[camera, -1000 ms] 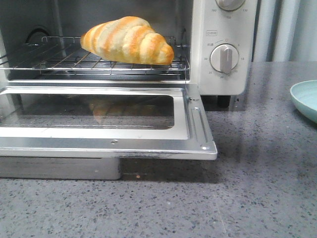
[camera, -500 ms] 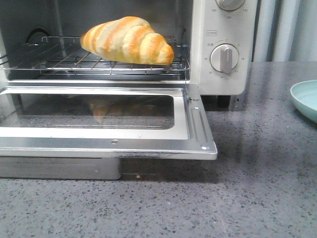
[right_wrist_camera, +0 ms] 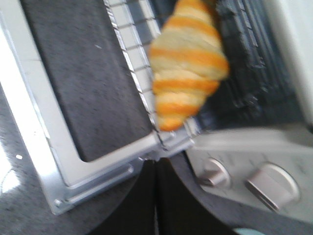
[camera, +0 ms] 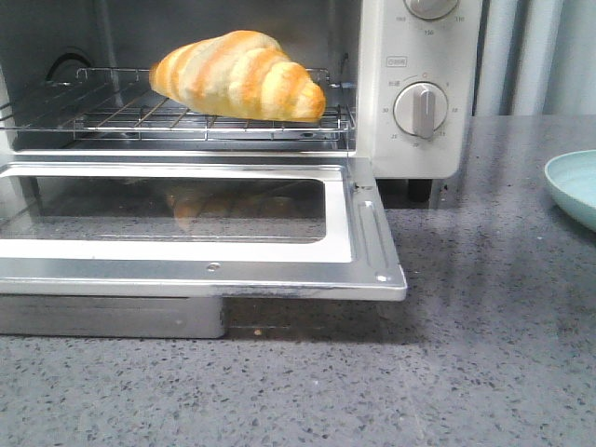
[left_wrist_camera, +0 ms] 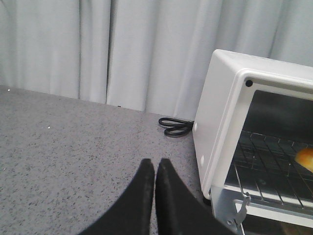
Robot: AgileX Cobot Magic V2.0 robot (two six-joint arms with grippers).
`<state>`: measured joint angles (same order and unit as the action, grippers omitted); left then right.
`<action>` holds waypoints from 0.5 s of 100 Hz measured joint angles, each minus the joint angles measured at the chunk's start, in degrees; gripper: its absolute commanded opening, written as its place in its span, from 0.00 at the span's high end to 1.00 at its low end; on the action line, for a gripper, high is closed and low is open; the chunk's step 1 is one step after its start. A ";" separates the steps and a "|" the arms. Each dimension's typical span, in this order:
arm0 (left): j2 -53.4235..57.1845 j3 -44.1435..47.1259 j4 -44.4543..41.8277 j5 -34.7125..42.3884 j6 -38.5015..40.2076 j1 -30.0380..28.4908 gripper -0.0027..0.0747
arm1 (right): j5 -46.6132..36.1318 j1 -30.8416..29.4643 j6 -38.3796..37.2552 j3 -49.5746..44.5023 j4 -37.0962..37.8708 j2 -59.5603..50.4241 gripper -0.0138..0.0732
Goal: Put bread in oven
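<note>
The bread, striped golden-orange and cream, lies on the wire rack inside the cream-white oven. The glass door hangs open and flat in front. The bread also shows in the right wrist view, and its tip shows in the left wrist view. My left gripper is shut and empty above the counter, beside the oven's left wall. My right gripper is shut and empty, above the door's right hinge corner, apart from the bread. Neither gripper shows in the front view.
A pale teal plate sits at the right edge of the speckled grey counter. A coiled black cord lies on the counter behind the oven's left side. Grey curtains hang at the back. Two round dials are on the oven's right panel.
The front view has shifted very slightly to the left. The bread, the door and the plate have not moved.
</note>
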<state>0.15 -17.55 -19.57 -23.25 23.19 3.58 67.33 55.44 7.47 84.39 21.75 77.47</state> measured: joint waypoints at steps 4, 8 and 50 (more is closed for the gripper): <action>0.00 2.09 0.00 3.29 0.00 -0.46 0.99 | 1.51 0.00 -1.25 0.00 2.58 -1.06 0.93; 0.00 3.94 0.00 6.74 0.00 -0.63 0.99 | 2.84 0.00 -2.32 0.00 4.72 -2.22 0.93; 0.00 16.96 -0.10 20.88 0.00 -0.77 0.99 | 4.99 0.00 -4.75 0.04 8.72 -20.09 0.93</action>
<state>0.15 -0.59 -19.68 -2.37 23.19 2.81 72.33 55.44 2.73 84.43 30.47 57.37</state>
